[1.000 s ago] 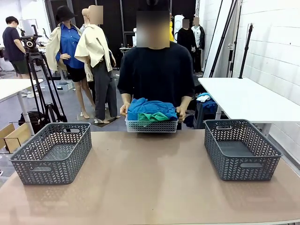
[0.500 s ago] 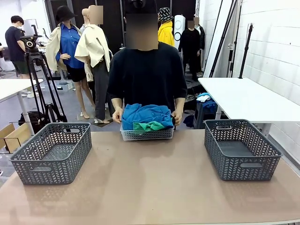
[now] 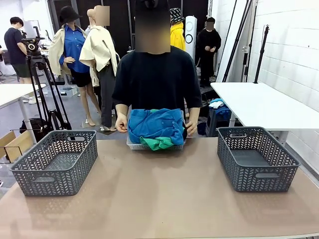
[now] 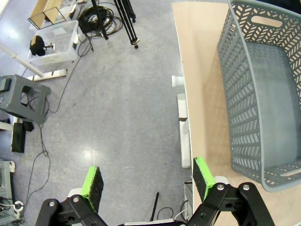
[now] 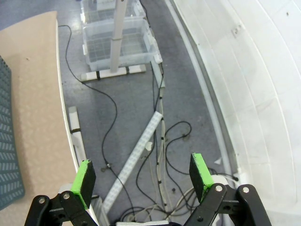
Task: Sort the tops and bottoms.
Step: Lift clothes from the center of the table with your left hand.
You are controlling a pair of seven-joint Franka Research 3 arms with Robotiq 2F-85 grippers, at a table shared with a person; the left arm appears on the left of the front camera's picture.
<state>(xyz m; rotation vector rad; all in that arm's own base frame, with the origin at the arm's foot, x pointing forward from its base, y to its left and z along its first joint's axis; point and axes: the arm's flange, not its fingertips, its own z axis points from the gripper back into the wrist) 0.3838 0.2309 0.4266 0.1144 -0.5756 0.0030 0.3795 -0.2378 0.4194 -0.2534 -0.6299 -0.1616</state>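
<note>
A person at the far side holds a small white basket (image 3: 134,145) tilted toward me at the table's far edge, with a hand on each side. Blue clothing (image 3: 155,124) is heaped in it, and a green garment (image 3: 158,143) hangs out at the front. Which pieces are tops or bottoms I cannot tell. My left gripper (image 4: 147,181) hangs open over the floor beside the table's left edge, nothing between its green pads. My right gripper (image 5: 143,174) is open too, above the floor and cables off the table's right edge.
Two empty grey baskets stand on the tan table (image 3: 159,194): one at the left (image 3: 56,162), also in the left wrist view (image 4: 261,94), and one at the right (image 3: 255,158). Clear bins (image 5: 117,42) and cables lie on the floor.
The person has stepped closer and tipped the white basket forward over the table's far edge, so the green garment now spills out at the front. Neither gripper has changed.
</note>
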